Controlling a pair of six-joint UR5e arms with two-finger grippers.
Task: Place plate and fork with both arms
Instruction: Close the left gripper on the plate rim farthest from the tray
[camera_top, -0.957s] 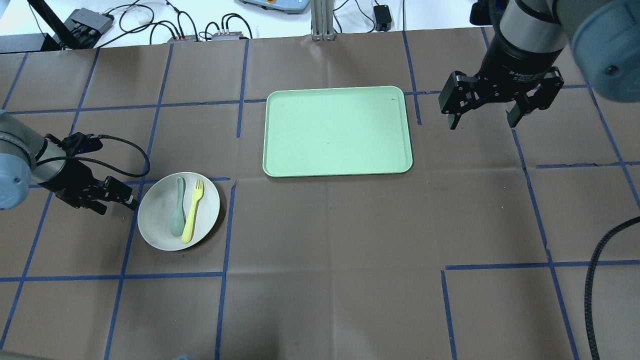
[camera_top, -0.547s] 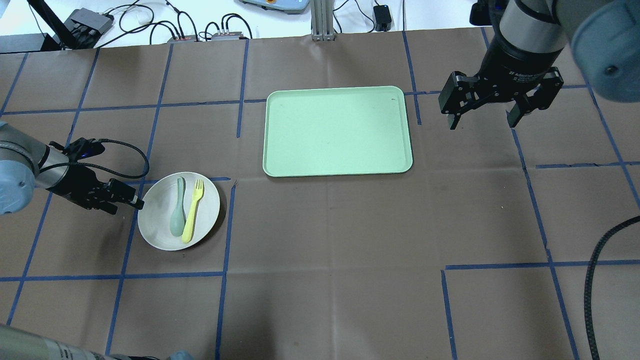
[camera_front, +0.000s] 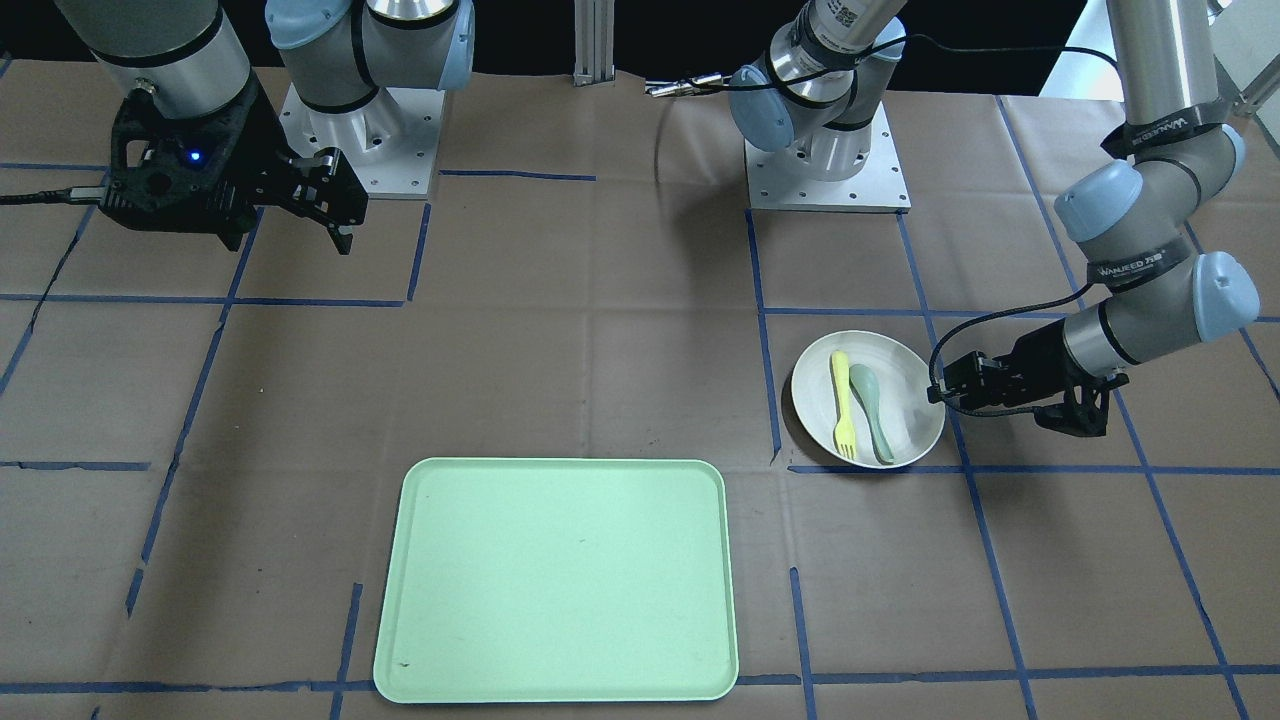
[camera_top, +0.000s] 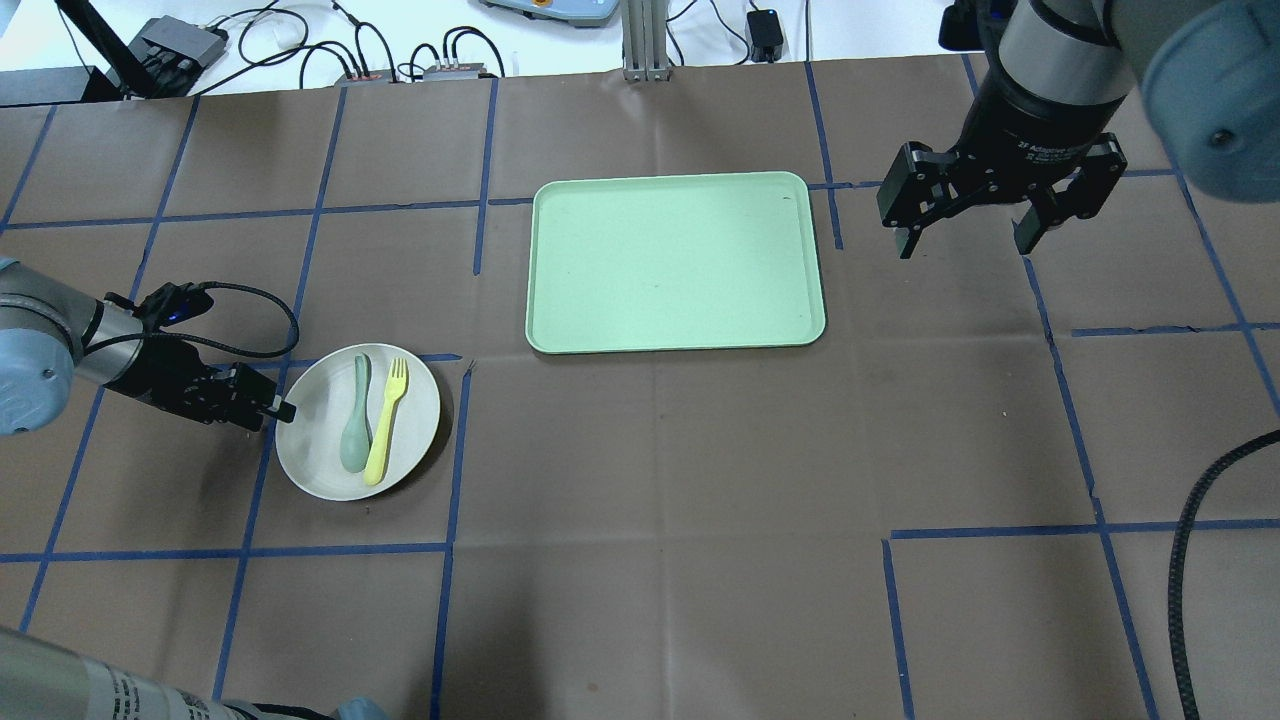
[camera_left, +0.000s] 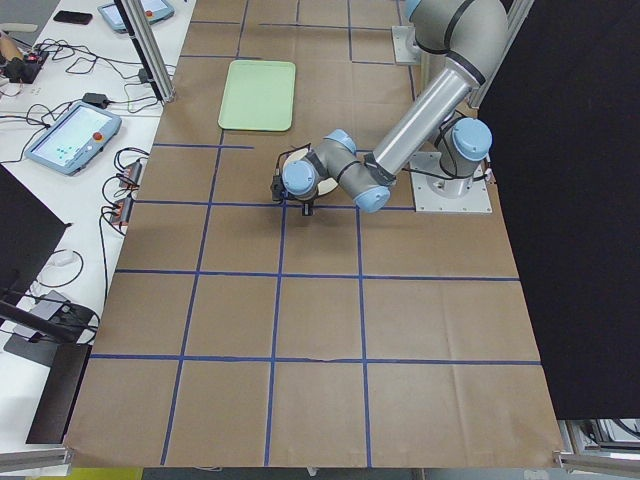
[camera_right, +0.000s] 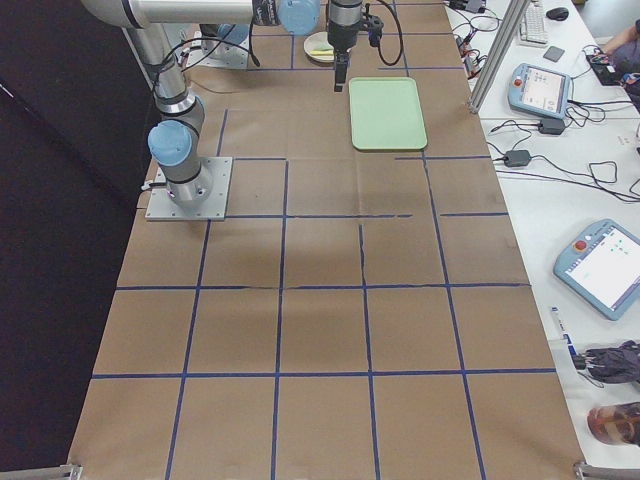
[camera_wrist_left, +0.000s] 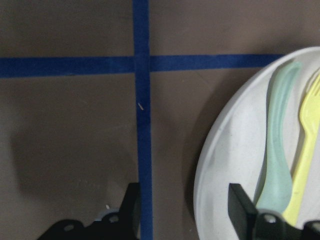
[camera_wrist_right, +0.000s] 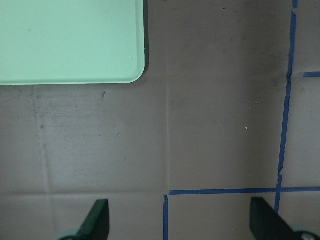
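Note:
The off-white plate (camera_top: 412, 432) lies on the table at the left, with the pale-yellow fork (camera_top: 386, 420) and a grey-green spoon (camera_top: 356, 418) side by side on it. My left gripper (camera_top: 276, 411) is low at the plate's left rim and open. In the left wrist view its fingers (camera_wrist_left: 240, 207) straddle the rim of the plate (camera_wrist_left: 225, 165), one above the dish next to the spoon (camera_wrist_left: 280, 140) and fork (camera_wrist_left: 307, 150), one above the table. My right gripper (camera_top: 965, 245) is open and empty, held high to the right of the tray.
A mint-green rectangular tray (camera_top: 675, 262) lies at the middle of the table's far half; its corner shows in the right wrist view (camera_wrist_right: 70, 40). Blue tape lines cross the brown table cover. Cables and boxes lie beyond the far edge.
My left gripper has moved down at the plate's left rim. The right arm, plate, fork and spoon have not moved.

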